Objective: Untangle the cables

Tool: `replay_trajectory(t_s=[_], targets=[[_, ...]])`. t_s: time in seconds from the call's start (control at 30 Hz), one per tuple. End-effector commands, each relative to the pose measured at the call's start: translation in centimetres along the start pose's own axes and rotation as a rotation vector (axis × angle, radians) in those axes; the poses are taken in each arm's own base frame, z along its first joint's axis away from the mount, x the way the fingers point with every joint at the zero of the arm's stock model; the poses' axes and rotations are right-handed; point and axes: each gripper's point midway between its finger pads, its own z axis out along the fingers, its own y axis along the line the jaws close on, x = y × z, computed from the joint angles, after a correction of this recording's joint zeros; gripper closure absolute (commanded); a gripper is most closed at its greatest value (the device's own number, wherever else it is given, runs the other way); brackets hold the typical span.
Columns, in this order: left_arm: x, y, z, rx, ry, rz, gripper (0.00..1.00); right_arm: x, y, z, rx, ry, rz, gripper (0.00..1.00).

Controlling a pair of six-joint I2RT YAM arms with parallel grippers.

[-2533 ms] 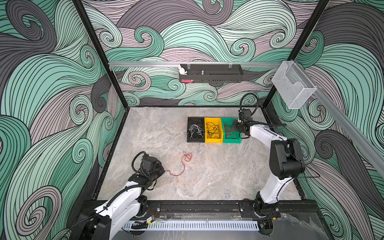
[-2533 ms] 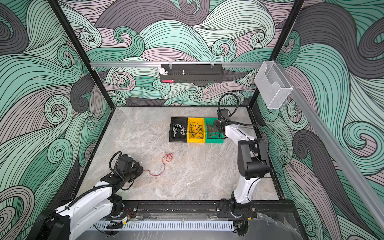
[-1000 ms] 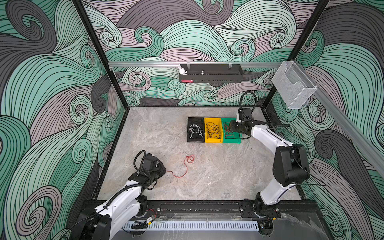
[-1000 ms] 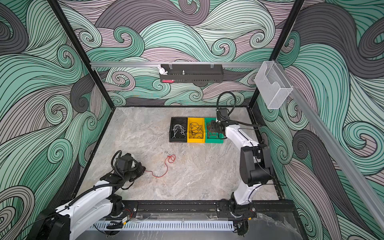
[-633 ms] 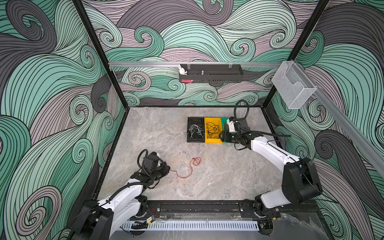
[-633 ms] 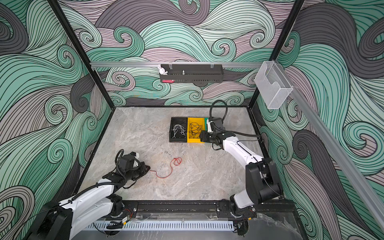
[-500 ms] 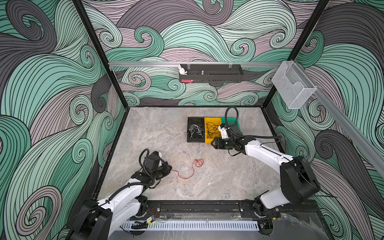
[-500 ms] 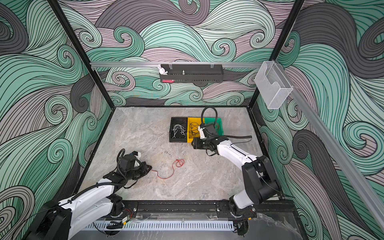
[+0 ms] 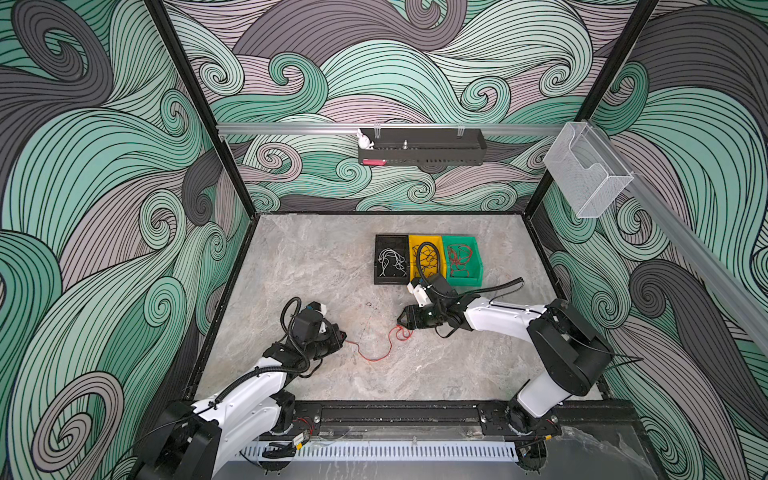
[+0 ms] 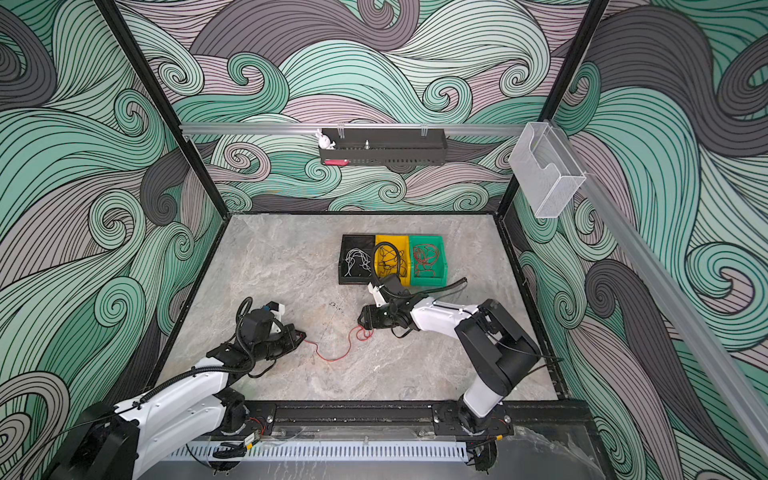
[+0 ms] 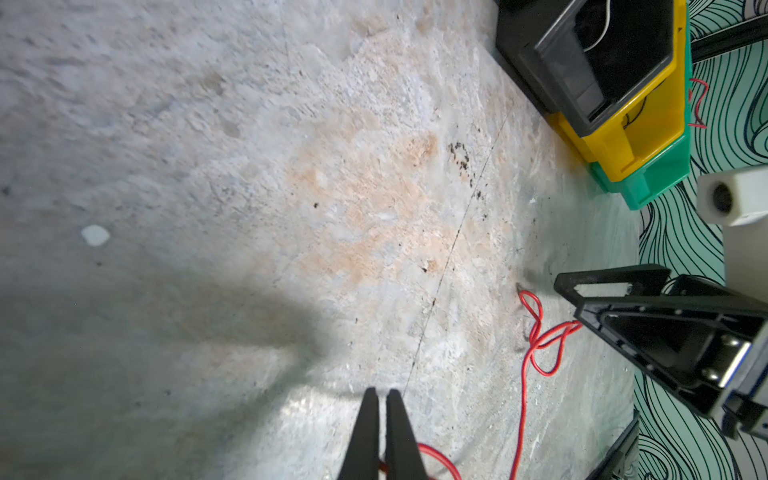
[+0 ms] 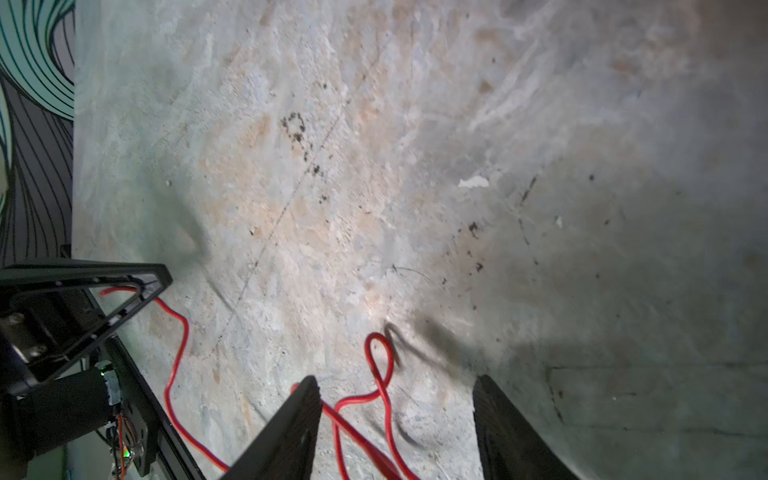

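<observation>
Left gripper: at 8 o'clock from table centre, fingers pressed together, pinching one end of the red cable.

Red cable: one thin strand, lying on the table. From the pinch it sags toward 5 o'clock, then climbs to a small twisted loop at its 3 o'clock end.

Right gripper: at the loop, jaws spread, strands lying between the fingers. Contact: cannot tell.

At 1 o'clock, three bins in a touching row:
- black bin, white cables
- yellow bin, black cables
- green bin, red cables

Table: grey marbled surface, dark specks, one fine scratch line.

Walls: teal and grey wave pattern. Black shelf at 12 o'clock; clear holder at 2 o'clock.
</observation>
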Motion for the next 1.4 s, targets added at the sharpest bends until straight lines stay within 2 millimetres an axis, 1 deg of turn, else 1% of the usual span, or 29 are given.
replay_trajectory(t_s=[0.0, 0.03, 0.13, 0.2, 0.33, 0.53, 0.6, 0.77, 0.87, 0.9, 1.0, 1.2, 1.27, 1.37], targets=[[-0.9, -0.7, -0.2, -0.003, -0.024, -0.001, 1.00, 0.3, 0.3, -0.1, -0.018, -0.009, -0.001, 0.42], [-0.9, -0.7, -0.1, -0.004, -0.023, 0.000, 1.00, 0.6, 0.2, 0.0, -0.021, -0.005, 0.002, 0.44], [-0.9, -0.8, 0.0, -0.007, -0.015, 0.000, 1.00, 0.9, 0.4, 0.4, -0.043, -0.009, 0.015, 0.57], [-0.9, -0.7, 0.0, -0.012, -0.013, -0.001, 1.00, 0.9, 0.5, 0.3, -0.048, -0.011, 0.015, 0.63], [-0.7, -0.2, -0.1, -0.029, -0.012, -0.005, 1.00, 1.1, 0.5, -0.1, -0.044, -0.012, 0.011, 0.63], [-0.8, 0.0, -0.1, -0.040, -0.021, -0.010, 1.00, 1.6, 0.6, -1.1, -0.055, -0.028, 0.034, 0.76], [-0.8, 0.1, 0.0, -0.043, -0.020, -0.013, 1.00, 1.8, 0.5, -1.3, -0.054, -0.035, 0.040, 0.78], [-0.7, 0.2, 0.1, -0.046, -0.019, -0.017, 1.00, 2.4, -0.1, -1.5, -0.036, -0.035, 0.042, 0.77], [-0.6, 0.3, 0.1, -0.049, -0.018, -0.019, 1.00, 2.6, 0.0, -1.6, -0.043, -0.033, 0.039, 0.67], [-0.6, 0.4, 0.1, -0.051, -0.017, -0.021, 1.00, 2.6, 0.0, -1.7, -0.045, -0.035, 0.034, 0.66], [-0.5, 0.5, 0.1, -0.056, -0.016, -0.021, 1.00, 2.3, 0.1, -2.4, -0.037, -0.057, 0.015, 0.65], [-0.6, 0.6, 0.0, -0.056, -0.021, -0.022, 1.00, 1.5, 1.3, -4.0, -0.073, -0.106, -0.018, 0.63], [-0.6, 0.6, 0.1, -0.057, -0.020, -0.024, 1.00, 1.6, 1.5, -4.1, -0.086, -0.105, -0.027, 0.62], [-0.6, 0.6, 0.2, -0.056, -0.019, -0.025, 1.00, 2.2, 1.1, -3.3, -0.081, -0.080, -0.028, 0.62]])
